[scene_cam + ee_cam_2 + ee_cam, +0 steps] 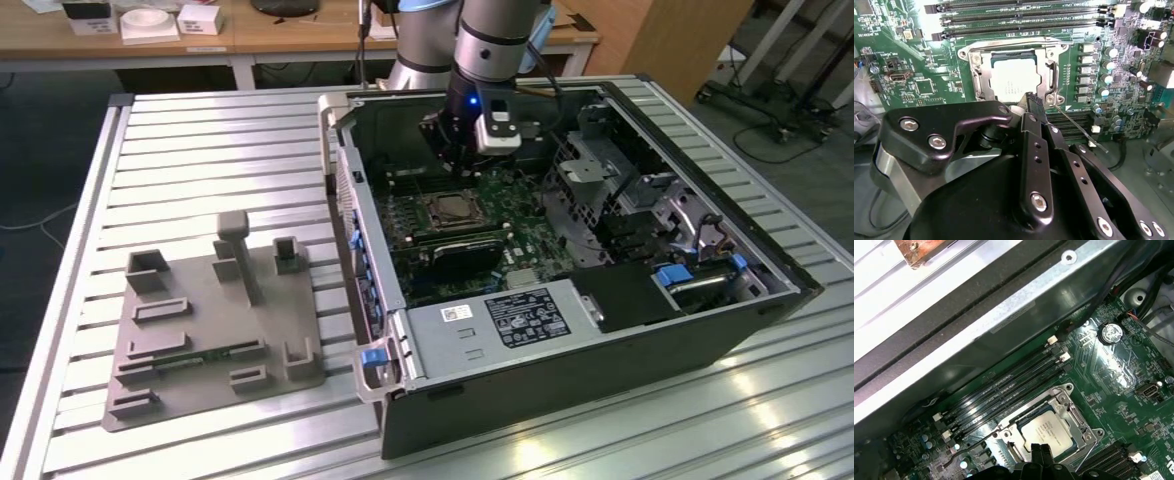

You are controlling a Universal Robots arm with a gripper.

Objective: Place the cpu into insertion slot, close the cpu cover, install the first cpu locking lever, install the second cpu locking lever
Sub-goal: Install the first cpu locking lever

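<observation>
The cpu [1013, 80] [1045, 431] lies flat in the insertion slot [970, 56] on the green board; in the exterior view it [449, 211] shows inside the open computer case. The cpu cover [980, 80] [1074, 416] is down around the chip, its window showing the silver top. A thin locking lever [1081, 130] [1087, 456] sticks out loose from the socket's corner, and another thin rod [970, 446] stands off the opposite side. My gripper [1034, 102] [1041, 452] [461, 158] hovers just over the socket's edge, fingers together and holding nothing.
Long black memory slots [1019, 20] [1004, 395] run beside the socket. The case wall [1004, 320] rises close behind them. A drive cage [627, 190] and a power supply [521, 315] fill the case's other side. A grey fixture plate [214, 320] rests on the slatted table [200, 150].
</observation>
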